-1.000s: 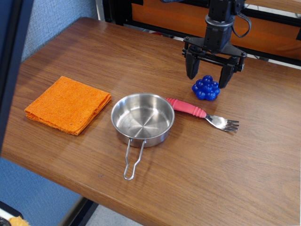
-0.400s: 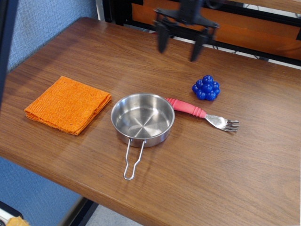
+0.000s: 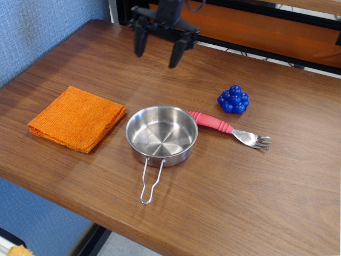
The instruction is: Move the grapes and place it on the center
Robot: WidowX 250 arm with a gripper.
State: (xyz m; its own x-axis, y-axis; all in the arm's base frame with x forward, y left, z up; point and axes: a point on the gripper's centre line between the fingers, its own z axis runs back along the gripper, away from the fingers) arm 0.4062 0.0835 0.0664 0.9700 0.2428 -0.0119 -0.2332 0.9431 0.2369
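Observation:
The grapes (image 3: 233, 100), a small bunch of glossy deep-blue beads, lie on the brown wood-grain table top (image 3: 256, 181) to the right of the pan, just behind the fork's handle. My gripper (image 3: 158, 52) hangs open and empty above the far middle of the table, well to the left of the grapes and raised off the surface. Its two dark fingers (image 3: 177, 53) point down with a wide gap between them.
A round steel pan (image 3: 161, 134) with a wire handle sits mid-table. A fork with a pink handle (image 3: 228, 129) lies to its right. A folded orange cloth (image 3: 78, 118) lies at the left. The table's front edge runs diagonally at the lower left.
My gripper was open around the grapes, then rose and swept left across the back of the table. The grapes stayed where they were.

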